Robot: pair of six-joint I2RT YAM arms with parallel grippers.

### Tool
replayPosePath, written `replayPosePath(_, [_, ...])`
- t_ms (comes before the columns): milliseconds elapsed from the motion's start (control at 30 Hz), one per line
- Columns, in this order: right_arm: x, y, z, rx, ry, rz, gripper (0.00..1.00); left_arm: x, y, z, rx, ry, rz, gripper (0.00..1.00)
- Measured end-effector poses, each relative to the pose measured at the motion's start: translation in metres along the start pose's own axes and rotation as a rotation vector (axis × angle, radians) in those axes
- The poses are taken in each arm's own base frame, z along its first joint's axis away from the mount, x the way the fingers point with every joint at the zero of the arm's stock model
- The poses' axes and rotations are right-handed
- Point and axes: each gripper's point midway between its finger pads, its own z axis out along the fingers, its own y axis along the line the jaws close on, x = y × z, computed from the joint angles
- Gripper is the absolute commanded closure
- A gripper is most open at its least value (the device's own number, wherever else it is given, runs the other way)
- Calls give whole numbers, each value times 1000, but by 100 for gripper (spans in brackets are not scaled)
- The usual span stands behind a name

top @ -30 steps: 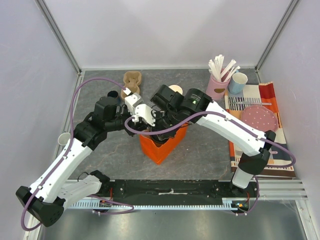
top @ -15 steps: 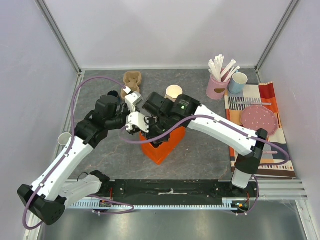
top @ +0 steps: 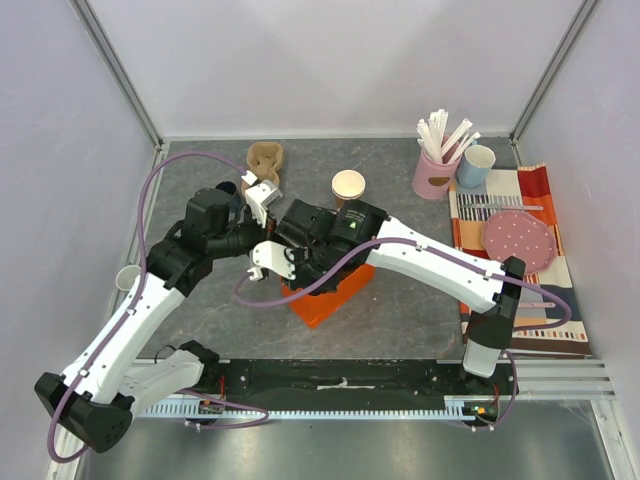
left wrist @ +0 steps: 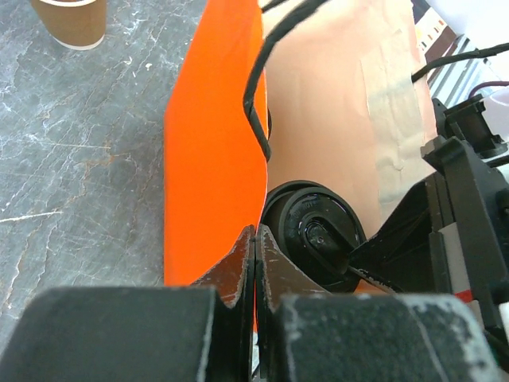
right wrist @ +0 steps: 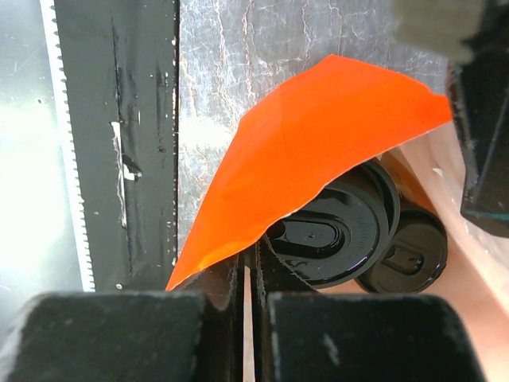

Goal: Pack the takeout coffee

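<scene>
An orange paper bag (top: 322, 298) stands mid-table with the takeout coffee inside. The right wrist view shows two black lids side by side, one larger in view (right wrist: 338, 231) and one behind it (right wrist: 407, 259). The left wrist view shows one lid (left wrist: 314, 235) against the bag's tan inner wall. My left gripper (left wrist: 256, 239) is shut on the bag's orange rim (left wrist: 215, 143). At the bag's near-left side my right gripper (right wrist: 248, 261) is shut on another stretch of rim (right wrist: 302, 159). From above, both wrists crowd over the bag's left half and hide its mouth.
An open, lidless kraft cup (top: 348, 185) stands behind the bag. A brown pulp carrier (top: 264, 158) and a dark mug (top: 226, 189) lie back left. Back right are a pink holder of white sticks (top: 435, 175), a light blue cup (top: 477, 165) and a pink plate (top: 518, 235) on a striped cloth.
My right wrist has slid slightly left and toward the near edge with the bag's rim, uncovering more of the lidless kraft cup behind. The bag has shifted slightly left.
</scene>
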Motion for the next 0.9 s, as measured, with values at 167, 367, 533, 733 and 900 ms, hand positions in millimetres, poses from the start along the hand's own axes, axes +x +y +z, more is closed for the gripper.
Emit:
replayPosePath(167, [1, -2, 9, -19, 13, -54, 100, 0, -1, -1, 7, -9, 5, 98])
replayPosePath(367, [7, -5, 31, -42, 35, -132, 100, 10, 3, 0, 3, -13, 7, 98])
replayPosePath(533, [6, -3, 38, -57, 23, -174, 100, 17, 1, -3, 7, -23, 13, 98])
replayPosePath(733, [3, -2, 44, -68, 4, -187, 94, 18, 0, -3, 8, -21, 13, 98])
replayPosePath(900, [0, -4, 48, -64, -11, -201, 77, 19, 1, -3, 7, -17, 16, 98])
